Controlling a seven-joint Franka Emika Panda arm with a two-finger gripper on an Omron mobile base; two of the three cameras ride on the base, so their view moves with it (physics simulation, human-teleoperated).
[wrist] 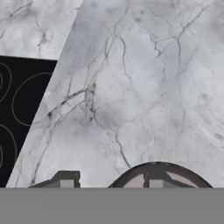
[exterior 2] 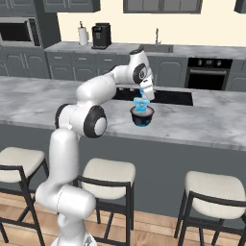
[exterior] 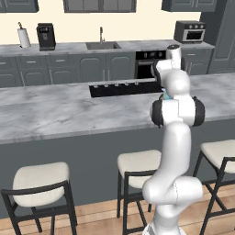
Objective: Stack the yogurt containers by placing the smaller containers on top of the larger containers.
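In the right base view my gripper (exterior 2: 141,99) hangs over the marble island counter (exterior 2: 202,120), just in front of the black cooktop. It is shut on the smaller container, a tiny bright-blue yogurt cup (exterior 2: 140,104) that sits between the fingers. Right under the cup a dark round bowl (exterior 2: 142,115) with a blue underside rests on the counter. In the hand view the two fingertips (wrist: 66,180) rise at the bottom, and the bowl's dark rim (wrist: 131,173) with a pinkish inside curves behind the right tip. This bowl is a larger container.
The black cooktop (exterior 2: 166,97) (wrist: 22,109) lies just behind the gripper, set into the island. Bare marble (wrist: 144,78) stretches ahead of the hand. Cushioned stools (exterior 2: 108,175) line the near side of the island. A sink and coffee machine stand on the far counter.
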